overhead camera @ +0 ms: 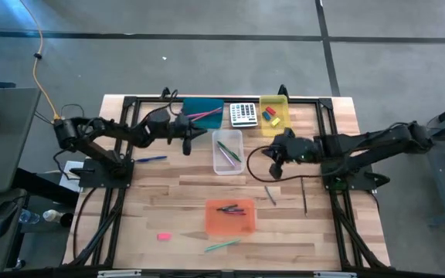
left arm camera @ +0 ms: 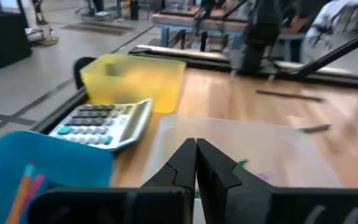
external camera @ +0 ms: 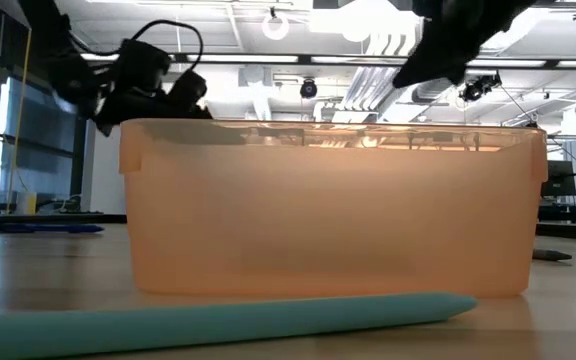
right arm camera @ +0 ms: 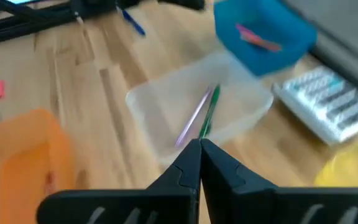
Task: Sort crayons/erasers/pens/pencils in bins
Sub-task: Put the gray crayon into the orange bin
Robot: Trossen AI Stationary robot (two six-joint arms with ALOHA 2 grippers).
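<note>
Lying in the clear bin at mid-tabletop are green and purple pens. Hovering at its ten o'clock, the left tool is pinching shut, empty; at three o'clock, the right tool is likewise hanging closed, empty.

The wooden table carries four bins, a calculator and loose sticks.

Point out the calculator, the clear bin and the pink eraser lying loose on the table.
calculator [overhead camera: 244,114]: high view, middle of its keypad.
clear bin [overhead camera: 217,164]: high view, bare floor near its lower left corner.
pink eraser [overhead camera: 163,236]: high view, middle of the block.
</note>
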